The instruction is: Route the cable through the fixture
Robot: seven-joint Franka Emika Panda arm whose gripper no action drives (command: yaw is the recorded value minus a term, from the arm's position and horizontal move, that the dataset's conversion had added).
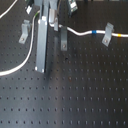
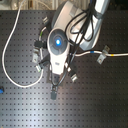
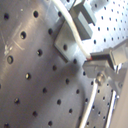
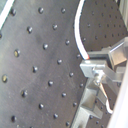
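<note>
Panda arm point(image 2: 62, 37) w/ its gripper point(image 1: 44, 67) down at the black perforated breadboard point(image 1: 75, 105), near the middle of the first exterior view. In the second exterior view the arm body covers the gripper tip, so only the round blue light point(image 2: 58, 40) on its housing shows clearly.

White cable point(image 1: 75, 32) runs across the far part of the board in the first exterior view: a long loop sweeps off toward the first exterior view's left, then the cord passes behind the arm and on to the first exterior view's right. Blue band point(image 1: 94, 32) sits just before a small grey metal clip point(image 1: 106, 34); yellow band point(image 1: 121, 36) just past it, so the cable goes through or right against that clip, can't tell which. More grey clips: one point(image 1: 25, 33) at the first exterior view's left, one point(image 1: 63, 39) just beside the arm.

Both wrist views: cable point(image 3: 75, 30) comes down (past a grey clip block point(image 3: 70, 42) in the second) and meets the fingertips point(image 3: 102, 57). Jaws look nearly closed, w/ the cord point(image 4: 79, 35) pinched at the tip, red band on the cable at the finger edge. Lower down, another bit of cable point(image 3: 92, 100) trails away under the gripper.
</note>
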